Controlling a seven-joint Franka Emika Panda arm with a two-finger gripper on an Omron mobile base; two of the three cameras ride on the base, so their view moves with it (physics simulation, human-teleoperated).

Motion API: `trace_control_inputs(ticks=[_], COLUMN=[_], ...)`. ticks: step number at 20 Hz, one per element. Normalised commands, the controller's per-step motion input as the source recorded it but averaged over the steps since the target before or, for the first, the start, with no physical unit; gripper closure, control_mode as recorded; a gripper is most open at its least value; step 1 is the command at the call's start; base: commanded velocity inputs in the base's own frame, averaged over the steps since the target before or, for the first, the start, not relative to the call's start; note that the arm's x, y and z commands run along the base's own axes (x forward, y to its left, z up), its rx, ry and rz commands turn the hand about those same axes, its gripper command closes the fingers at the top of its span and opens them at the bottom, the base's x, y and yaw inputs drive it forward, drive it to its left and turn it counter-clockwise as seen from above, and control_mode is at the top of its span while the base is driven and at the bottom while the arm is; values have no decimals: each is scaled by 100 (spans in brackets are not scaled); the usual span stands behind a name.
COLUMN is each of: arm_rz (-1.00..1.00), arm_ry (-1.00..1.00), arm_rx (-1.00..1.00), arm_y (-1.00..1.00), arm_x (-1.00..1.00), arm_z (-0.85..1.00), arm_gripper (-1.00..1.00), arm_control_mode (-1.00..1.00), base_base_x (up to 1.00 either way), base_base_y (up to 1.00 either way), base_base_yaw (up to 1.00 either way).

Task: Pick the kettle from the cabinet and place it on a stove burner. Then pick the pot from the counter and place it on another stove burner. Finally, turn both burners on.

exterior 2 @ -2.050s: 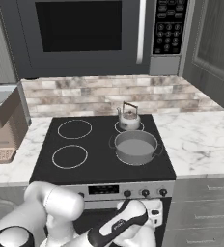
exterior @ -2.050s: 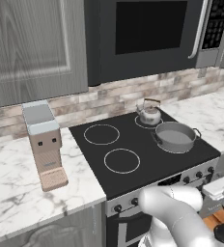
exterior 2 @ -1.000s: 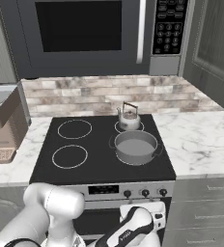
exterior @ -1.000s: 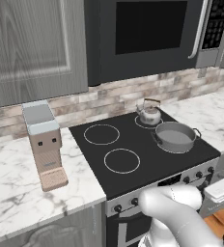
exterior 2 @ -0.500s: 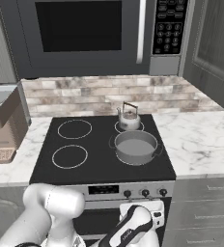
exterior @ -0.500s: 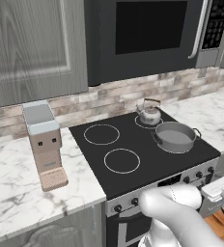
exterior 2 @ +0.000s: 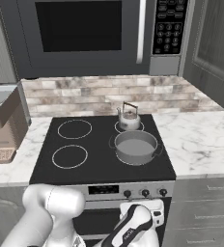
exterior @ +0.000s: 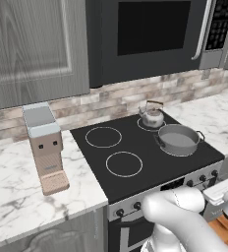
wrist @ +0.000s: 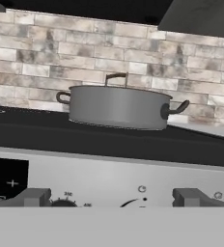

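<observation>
The small silver kettle (exterior: 152,117) (exterior 2: 129,119) stands on the back right ring of the black cooktop (exterior 2: 97,144). Just in front of it, the wide grey pot (exterior: 177,139) (exterior 2: 135,146) (wrist: 116,107) sits on the front right ring. In the hand view the kettle's brown handle (wrist: 115,77) shows above the pot's rim. My gripper (exterior 2: 142,207) (exterior: 220,191) is low in front of the stove's control panel, facing its knobs (wrist: 191,197), open and holding nothing. The two left burners (exterior: 103,137) (exterior: 124,164) are bare. The grey cabinet (exterior: 32,44) door is shut.
A coffee machine (exterior: 44,142) (exterior 2: 5,123) stands on the marble counter (exterior: 17,197) left of the stove. A microwave (exterior 2: 85,34) hangs above the cooktop. A row of knobs (exterior 2: 145,193) lines the stove front, with drawers (exterior 2: 205,202) to the right.
The arm has shifted slightly, low in front of the stove. Kettle and pot have stayed where they were.
</observation>
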Motion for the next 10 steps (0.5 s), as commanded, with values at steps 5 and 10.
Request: trace_control_inputs(ticks=[5, 10], arm_rz=[0, 0], arm_ry=[0, 0], arm_rx=[0, 0], arm_y=[0, 0], arm_x=[12, 12], arm_z=[-6, -6], arm_gripper=[-100, -100], arm_control_mode=[-100, -100], base_base_x=[0, 0], base_base_y=[0, 0], base_base_yaw=[0, 0])
